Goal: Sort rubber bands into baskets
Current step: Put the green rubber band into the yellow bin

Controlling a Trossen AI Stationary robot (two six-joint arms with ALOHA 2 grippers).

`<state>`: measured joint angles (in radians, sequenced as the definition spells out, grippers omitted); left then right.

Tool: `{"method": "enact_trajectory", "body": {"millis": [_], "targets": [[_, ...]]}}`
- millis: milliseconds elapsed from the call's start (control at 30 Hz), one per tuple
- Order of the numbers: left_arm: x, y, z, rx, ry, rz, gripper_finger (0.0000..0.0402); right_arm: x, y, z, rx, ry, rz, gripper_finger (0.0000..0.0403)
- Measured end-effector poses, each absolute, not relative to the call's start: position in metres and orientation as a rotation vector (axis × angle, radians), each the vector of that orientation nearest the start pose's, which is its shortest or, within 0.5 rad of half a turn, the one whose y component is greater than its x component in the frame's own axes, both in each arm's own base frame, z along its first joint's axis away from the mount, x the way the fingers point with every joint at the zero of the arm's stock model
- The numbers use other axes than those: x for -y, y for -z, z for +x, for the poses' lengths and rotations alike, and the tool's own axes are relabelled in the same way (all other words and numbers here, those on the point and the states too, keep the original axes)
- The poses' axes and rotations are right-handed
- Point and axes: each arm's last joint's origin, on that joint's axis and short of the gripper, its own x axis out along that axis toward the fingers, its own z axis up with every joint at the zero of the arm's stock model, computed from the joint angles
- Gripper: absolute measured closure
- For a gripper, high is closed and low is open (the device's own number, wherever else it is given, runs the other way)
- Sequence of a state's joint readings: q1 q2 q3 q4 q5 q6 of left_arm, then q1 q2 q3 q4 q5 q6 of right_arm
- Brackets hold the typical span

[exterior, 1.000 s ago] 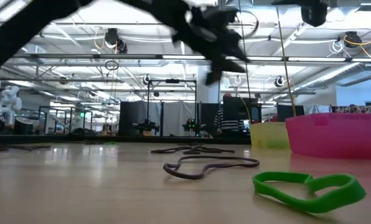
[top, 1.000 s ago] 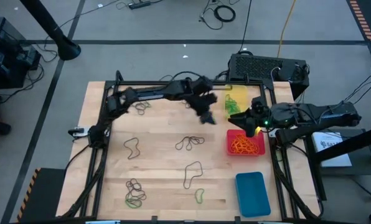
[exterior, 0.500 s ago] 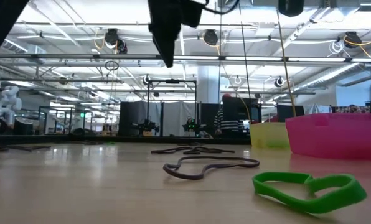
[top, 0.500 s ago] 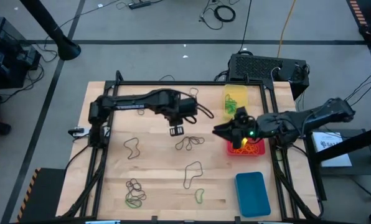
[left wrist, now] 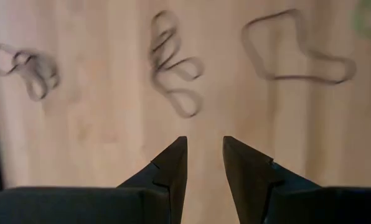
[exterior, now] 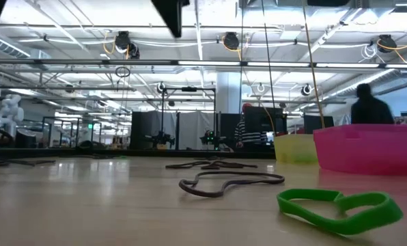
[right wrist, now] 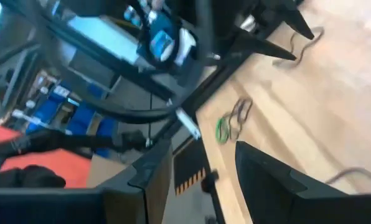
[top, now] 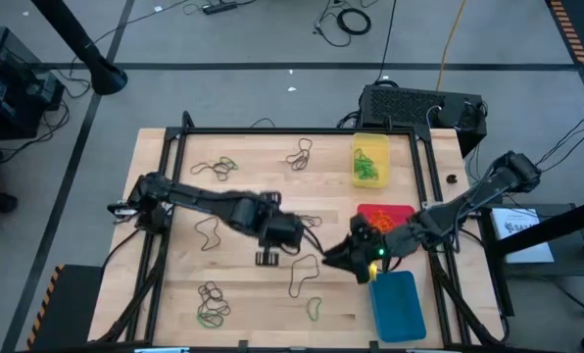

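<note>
Rubber bands lie loose on the wooden table: dark loops, a green one near the front, and a dark and green cluster. The yellow basket holds green bands, the red basket is partly under my right arm, and the blue basket stands at the near right. My left gripper hangs open, pointing down over bare wood. My right gripper is open beside it, left of the blue basket.
More dark bands lie near the far edge. A black frame runs round the table, and a black box stands behind the yellow basket. In the low view a green band and a dark band lie in front.
My left gripper has swung from the far side by the yellow basket toward the near edge and tipped to point down over the table's middle. My right gripper has gone from above the red basket toward the left and the near edge, sinking a little. The bands have stayed put.
</note>
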<state>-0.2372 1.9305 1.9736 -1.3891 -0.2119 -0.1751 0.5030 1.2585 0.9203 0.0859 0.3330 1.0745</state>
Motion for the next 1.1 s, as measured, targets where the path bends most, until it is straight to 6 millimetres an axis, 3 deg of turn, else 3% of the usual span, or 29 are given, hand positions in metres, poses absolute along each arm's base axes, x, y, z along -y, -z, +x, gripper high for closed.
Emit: {"method": "enact_trajectory", "body": {"millis": [233, 400, 600, 700, 867, 1100], "targets": [[0.127, -0.331, 0.375, -1.112, -0.064, 0.046, 0.0291, -0.135, -0.293, 0.246, -0.465, -0.064, 0.92, 0.0234], [0.154, -0.326, 0.384, -1.018, 0.004, 0.004, 0.0291, -0.14, -0.286, 0.241, -0.657, -0.195, 0.92, 0.0234], [0.191, -0.304, 0.407, -0.924, 0.161, -0.1, 0.0291, -0.159, -0.278, 0.224, -0.797, -0.291, 0.819, 0.0234], [0.208, -0.284, 0.419, -0.899, 0.159, -0.194, 0.0291, -0.168, -0.276, 0.215, -0.826, -0.314, 0.761, 0.0234], [0.227, -0.233, 0.432, -0.994, 0.078, -0.293, 0.0291, -0.183, -0.275, 0.202, -0.831, -0.344, 0.709, 0.0234], [0.239, -0.166, 0.441, -1.112, 0.019, -0.265, 0.0291, -0.193, -0.275, 0.191, -0.798, -0.328, 0.651, 0.0234]]}}
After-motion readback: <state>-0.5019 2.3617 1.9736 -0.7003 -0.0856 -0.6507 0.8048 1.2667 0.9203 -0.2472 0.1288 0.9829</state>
